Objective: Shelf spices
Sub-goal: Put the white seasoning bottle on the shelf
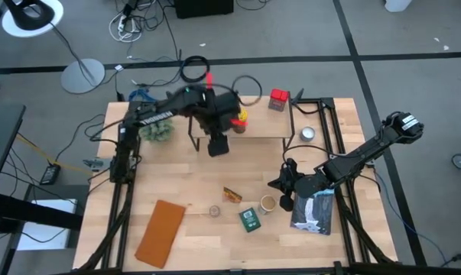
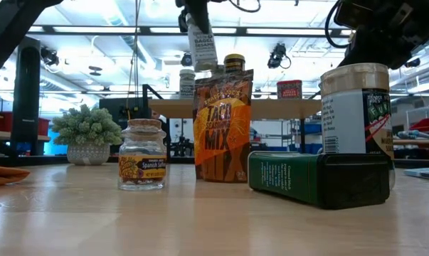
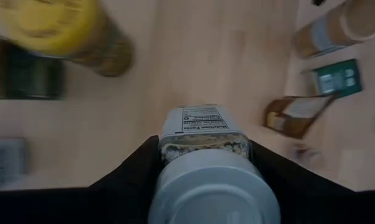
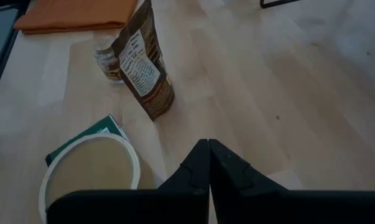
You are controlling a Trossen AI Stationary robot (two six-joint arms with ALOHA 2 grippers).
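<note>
My left gripper hangs high over the table in front of the shelf, shut on a spice jar with a grey-white lid. On the shelf stand a red box and a yellow-lidded jar. On the tabletop stand an amber packet, a small glass jar, a tan-lidded jar and a green tin lying flat. My right gripper is shut on nothing, low beside the tan-lidded jar. My left gripper pinches the jar between its two fingers, on the jar's glass body just under the lid. The fingers come from above, pointing steeply down. The jar hangs below them, a little tilted, clear of table and shelf.
A blue-and-white book lies under the right arm. A brown pad lies near the front left. A small potted plant stands left of the shelf, and a silver tin sits right of it. Black frame rails run along both table sides.
</note>
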